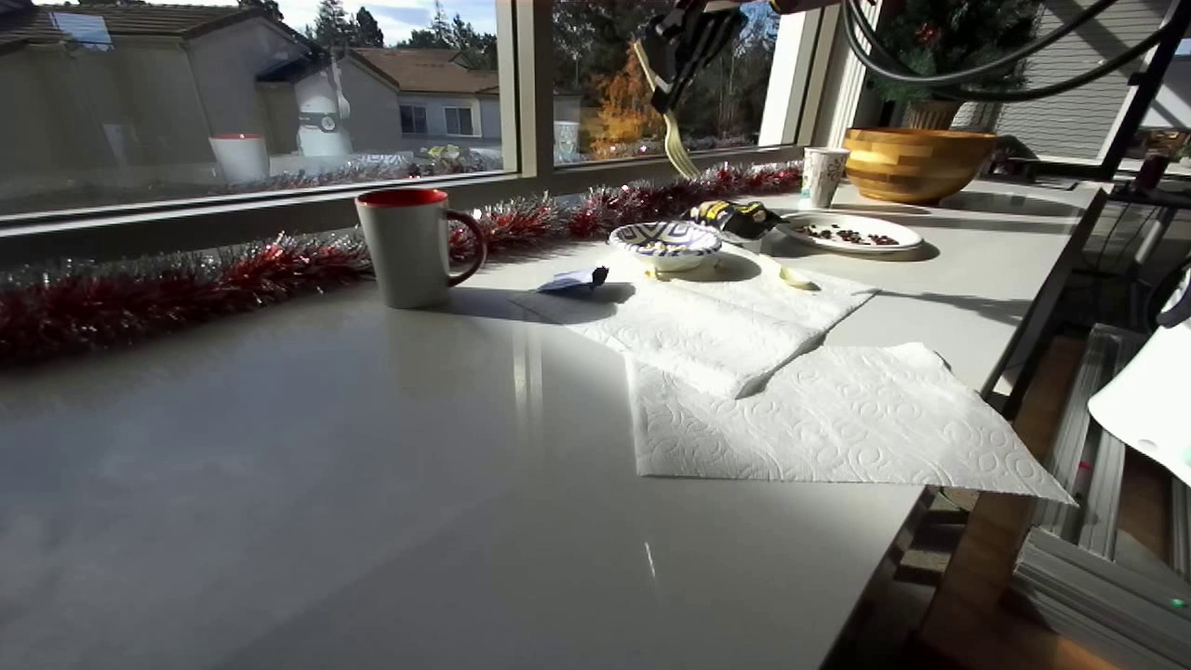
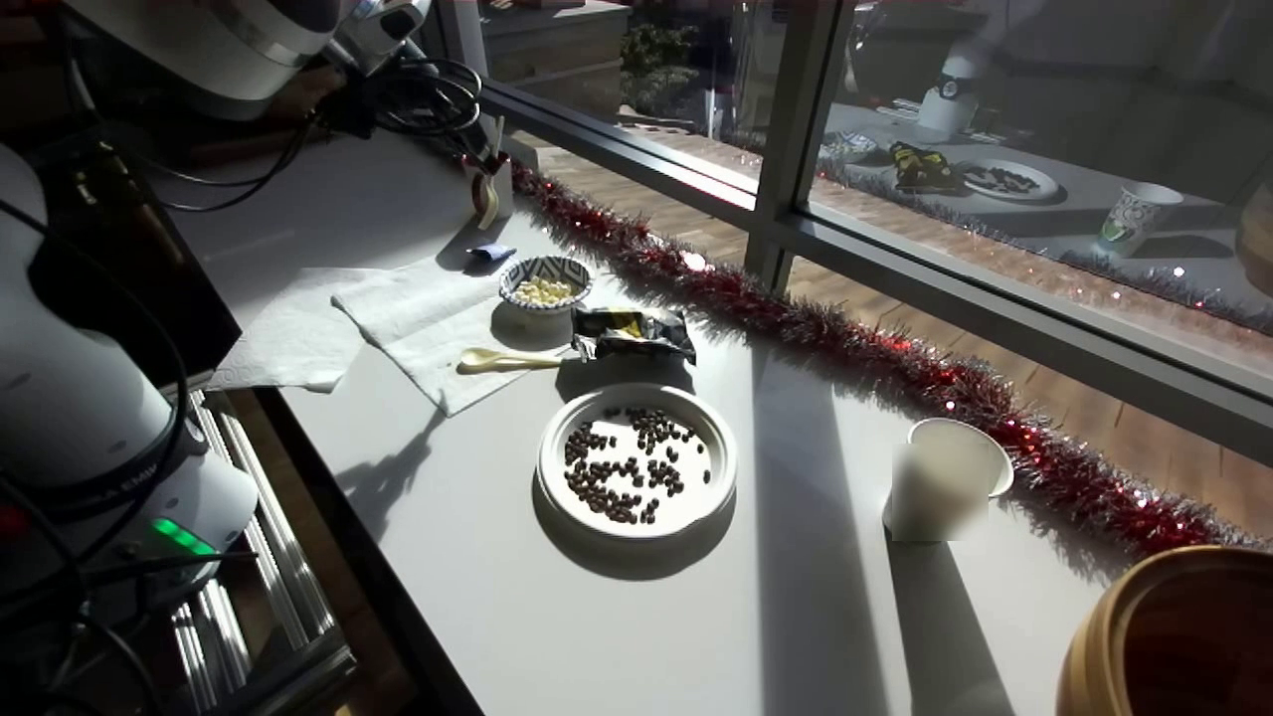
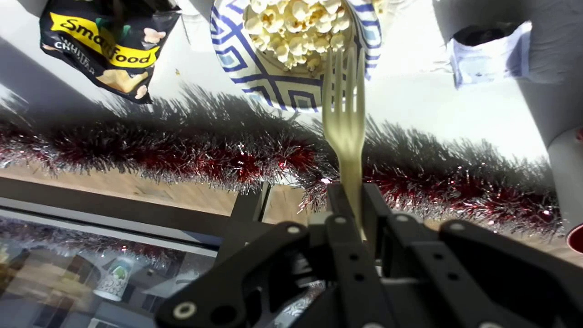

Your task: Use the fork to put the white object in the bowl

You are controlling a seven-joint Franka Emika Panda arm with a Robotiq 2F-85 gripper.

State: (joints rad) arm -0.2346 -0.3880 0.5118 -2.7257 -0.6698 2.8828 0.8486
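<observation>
"What is nearest on the glossy pale-grey desk (image 1: 326, 484)?"

"A flat white embossed paper towel (image 1: 819, 419), one corner reaching past the desk's edge. A folded white paper towel (image 1: 707, 321) lies over its back edge."

"Then?"

"A tapered white mug (image 1: 402, 251), red inside, with a dark red handle. Behind it a red-and-silver tinsel garland (image 1: 298, 265) runs toward the far end, along the grey window frame (image 1: 532, 93). At the folded towel's corner sits a small crumpled pale-blue packet (image 1: 569, 281)."

"And past that?"

"A shallow round white bowl (image 3: 268, 86) with a blue geometric pattern, holding yellow-white popcorn (image 3: 298, 27). In the air nearby, the black end effector (image 3: 355, 196) pinches the handle of a pale cream four-tined fork (image 3: 345, 127)."

"Tines touching?"

"They point down; in the wrist view they overlap popcorn and rim, but an exterior view shows them clear of both."

"What lies beyond?"

"A pale cream spoon (image 2: 507, 360), partly on the folded towel; a crumpled black-and-yellow snack bag (image 1: 735, 220) just beside the bowl; a round white plate (image 2: 725, 467) scattered with small dark brown pieces (image 2: 602, 502); a white patterned cup (image 1: 823, 177); last, a large banded wooden bowl (image 1: 921, 166)."
</observation>
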